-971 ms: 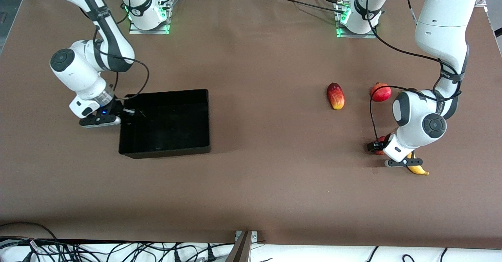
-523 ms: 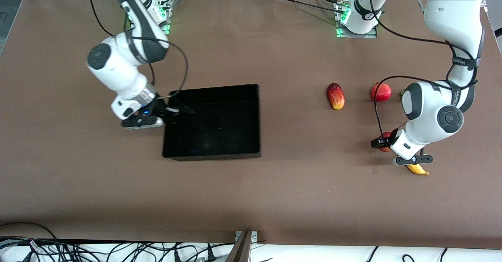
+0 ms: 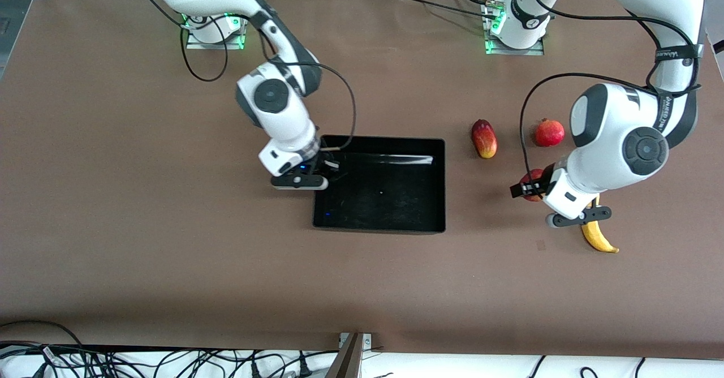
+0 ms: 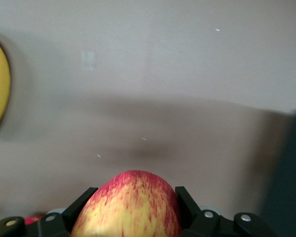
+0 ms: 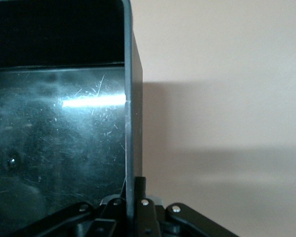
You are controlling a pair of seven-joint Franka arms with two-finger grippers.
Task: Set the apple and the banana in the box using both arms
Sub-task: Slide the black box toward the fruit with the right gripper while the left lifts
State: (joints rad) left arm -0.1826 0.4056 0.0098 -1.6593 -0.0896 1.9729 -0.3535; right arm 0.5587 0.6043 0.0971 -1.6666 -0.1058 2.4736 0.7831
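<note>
The banana (image 3: pixel 598 235) lies nearest the front camera at the left arm's end of the table; above it the left gripper (image 3: pixel 534 188) clasps the apple (image 3: pixel 531 184) — best carried level to the box (image 3: pixel 436 185), whose wall the right gripper (image 3: pixel 321 173) pinches shut and should steady.

The box (image 3: pixel 384 219) sits mid-table. Toward the left arm's end from it lie an oval fruit (image 3: pixel 484 138) and a round crowned fruit (image 3: pixel 550 133), farther from the front camera than the banana (image 3: pixel 597 237). The apple (image 3: pixel 530 184) is up over the table between box and banana.
</note>
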